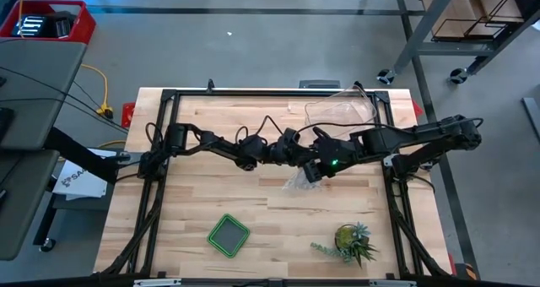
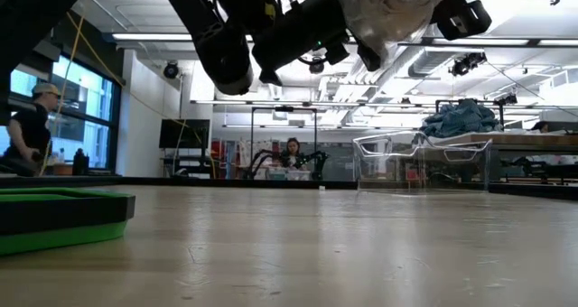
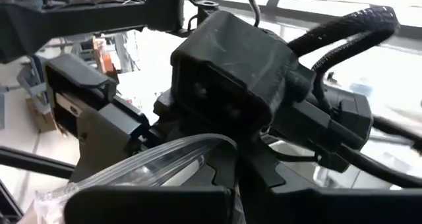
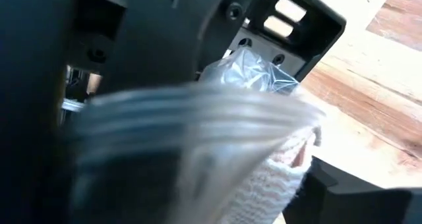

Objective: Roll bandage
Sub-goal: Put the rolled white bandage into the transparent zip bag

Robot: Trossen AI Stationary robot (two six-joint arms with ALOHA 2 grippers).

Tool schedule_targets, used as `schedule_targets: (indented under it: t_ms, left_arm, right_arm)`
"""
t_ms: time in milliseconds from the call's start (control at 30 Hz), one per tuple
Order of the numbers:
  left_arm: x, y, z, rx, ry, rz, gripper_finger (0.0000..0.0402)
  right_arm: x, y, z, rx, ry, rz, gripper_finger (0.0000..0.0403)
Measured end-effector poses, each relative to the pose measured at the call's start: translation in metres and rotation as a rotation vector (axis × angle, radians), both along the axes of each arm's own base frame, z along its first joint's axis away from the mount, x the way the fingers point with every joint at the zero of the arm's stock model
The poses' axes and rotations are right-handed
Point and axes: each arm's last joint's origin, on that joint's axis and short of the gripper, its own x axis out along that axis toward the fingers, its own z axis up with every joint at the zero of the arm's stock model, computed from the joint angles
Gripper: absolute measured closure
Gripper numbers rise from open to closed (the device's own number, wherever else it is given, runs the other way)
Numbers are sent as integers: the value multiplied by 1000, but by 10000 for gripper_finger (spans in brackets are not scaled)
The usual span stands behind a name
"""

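Observation:
A crinkly clear plastic bag (image 1: 295, 183) hangs high over the middle of the table, where both arms meet; in the low view the bag (image 2: 388, 9) is far above the wood. The bandage (image 4: 280, 178), white textured gauze, shows inside the bag. My left gripper (image 1: 301, 158) comes from the table's left and is shut on the bag. My right gripper (image 1: 314, 170) comes from the right, slanting down. It stands open, with the bag's clear plastic (image 4: 198, 118) between its fingers. My left gripper pinches the plastic bag between its two fingers at a clear curved edge (image 3: 165, 161). That edge rises out between the dark fingers in its wrist view. The bag is lifted clear of the table and hangs below the gripper. My right gripper has the bag between its fingers (image 4: 359, 194), but I cannot tell whether they touch it.
A clear rectangular tub (image 1: 342, 110) stands at the far right of the table. A green tray (image 1: 228, 235) lies near the front edge, left of centre, and a small potted plant (image 1: 354, 243) at the front right. People show in the room beyond.

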Motion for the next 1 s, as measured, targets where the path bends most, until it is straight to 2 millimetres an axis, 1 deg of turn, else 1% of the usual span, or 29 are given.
schedule_targets:
  t_ms: [100, 200, 333, 467, 600, 800, 867, 1000]
  left_arm:
    - [-1, 3, 1, 46, -24, 29, 401]
    - [-3, 7, -2, 67, -22, 48, 401]
    - [-8, 8, -4, 47, -48, 80, 401]
    - [-8, 8, -3, 41, -52, 102, 401]
    - [-6, 8, 2, 47, -71, 110, 401]
    - [-1, 16, 15, 112, -128, 158, 401]
    - [4, 18, 19, 146, -123, 170, 401]
    - [15, 20, 26, 213, -74, 105, 401]
  right_arm:
    - [0, -1, 0, 0, 7, -9, 241]
    - [-3, -2, 1, 2, 5, -39, 239]
    - [-13, -4, 9, 6, -2, -88, 238]
    - [-21, -7, 16, 18, -20, -143, 238]
    - [-25, -11, 21, 59, -34, -150, 238]
    - [-24, -11, 21, 77, -28, -151, 249]
    - [-23, -11, 20, 73, -23, -151, 255]
    - [-23, -10, 18, 66, -6, -121, 260]
